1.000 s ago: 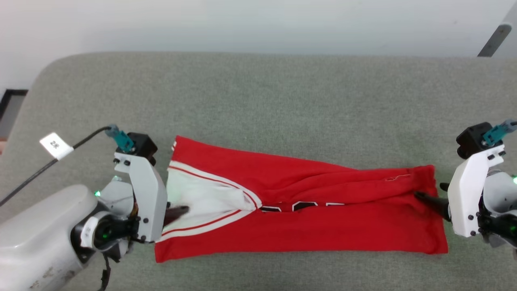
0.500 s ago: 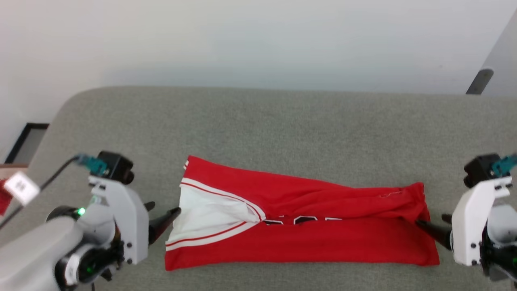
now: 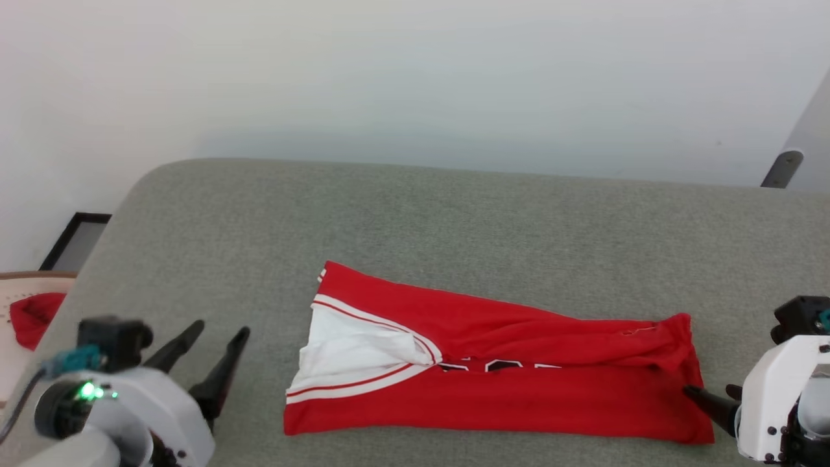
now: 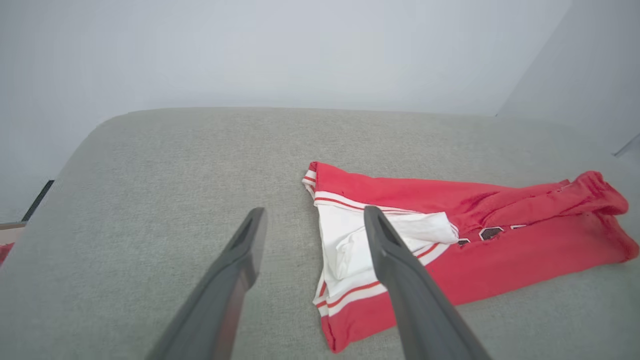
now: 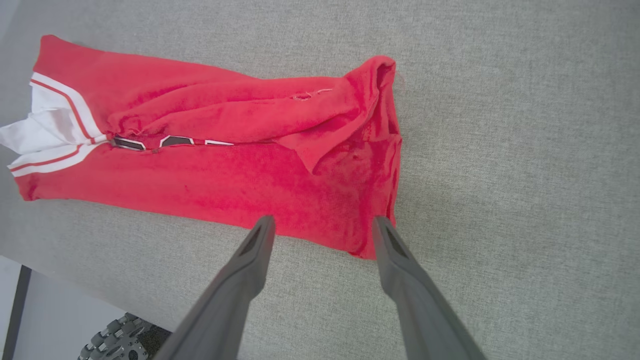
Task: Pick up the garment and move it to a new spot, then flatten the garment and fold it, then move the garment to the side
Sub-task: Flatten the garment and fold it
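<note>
left gripper [image 3: 220, 329] sat lower left, fingers spread wide, empty, well apart from the cloth; right gripper [image 3: 710, 391] lower right, also spread and empty, tips just beside the right end of the shirt [image 3: 519, 402]; shirt lay lower centre on the grey pad [image 3: 454, 214], folded into a long strip, white sleeve at left; grippers flanked its short ends, the left one rising and drawing back from the shirt
</note>
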